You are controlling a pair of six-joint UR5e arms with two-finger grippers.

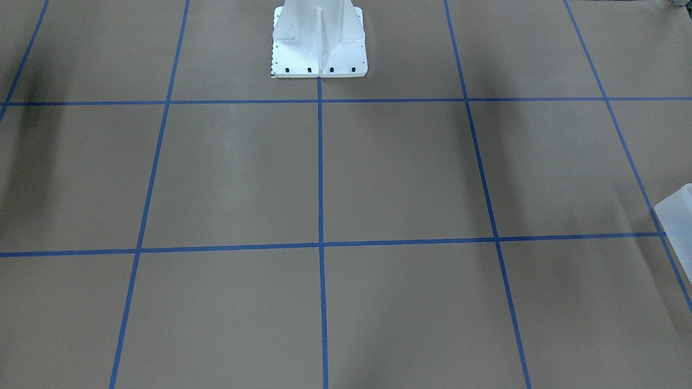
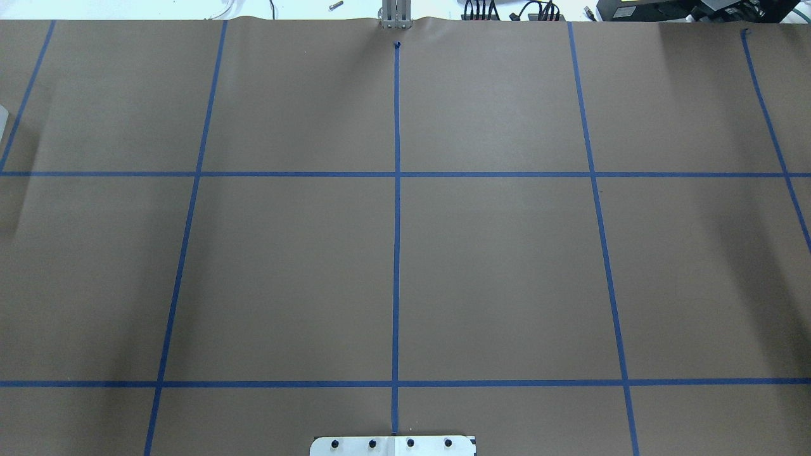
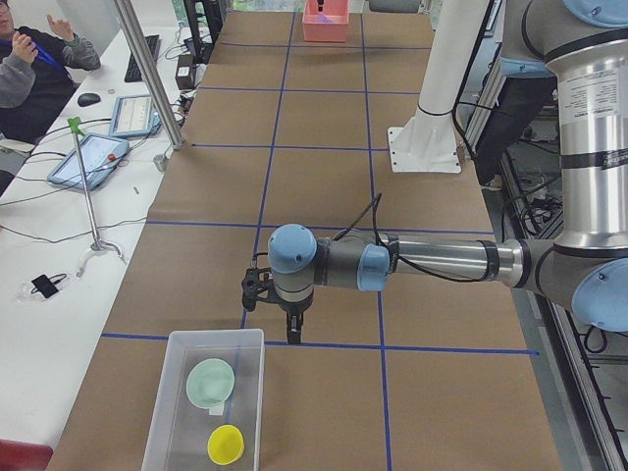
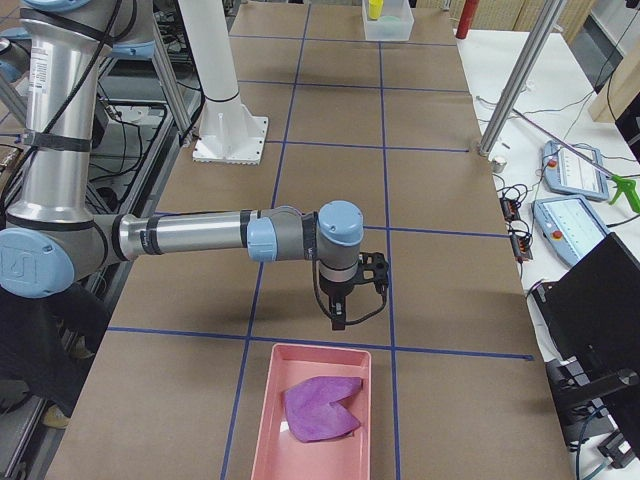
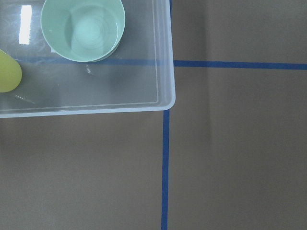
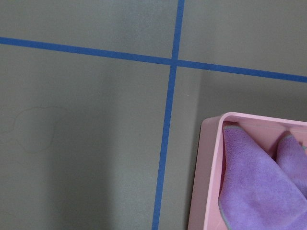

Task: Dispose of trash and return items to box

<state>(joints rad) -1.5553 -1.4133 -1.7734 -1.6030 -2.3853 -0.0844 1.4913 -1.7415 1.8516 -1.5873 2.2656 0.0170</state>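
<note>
The frosted translucent box (image 3: 247, 392) stands near the table's left end and holds a green bowl (image 3: 210, 382) and a yellow cup (image 3: 225, 444). My left gripper (image 3: 292, 329) points down just beyond the box's far rim; I cannot tell whether it is open or shut. The left wrist view shows the box's rounded corner (image 5: 163, 103), the bowl (image 5: 83, 29) and the cup (image 5: 7, 72). My right gripper (image 4: 338, 318) hangs just before a pink tray (image 4: 318, 362) holding a purple cloth (image 4: 320, 408); its state cannot be told. No fingers show in either wrist view.
The white robot base (image 1: 319, 40) stands at the table's robot side. Brown paper with blue tape lines (image 2: 396, 253) covers the table. A box corner (image 1: 678, 216) shows at the front view's right edge. The pink tray's rim (image 6: 206, 172) and the cloth (image 6: 254, 177) show in the right wrist view.
</note>
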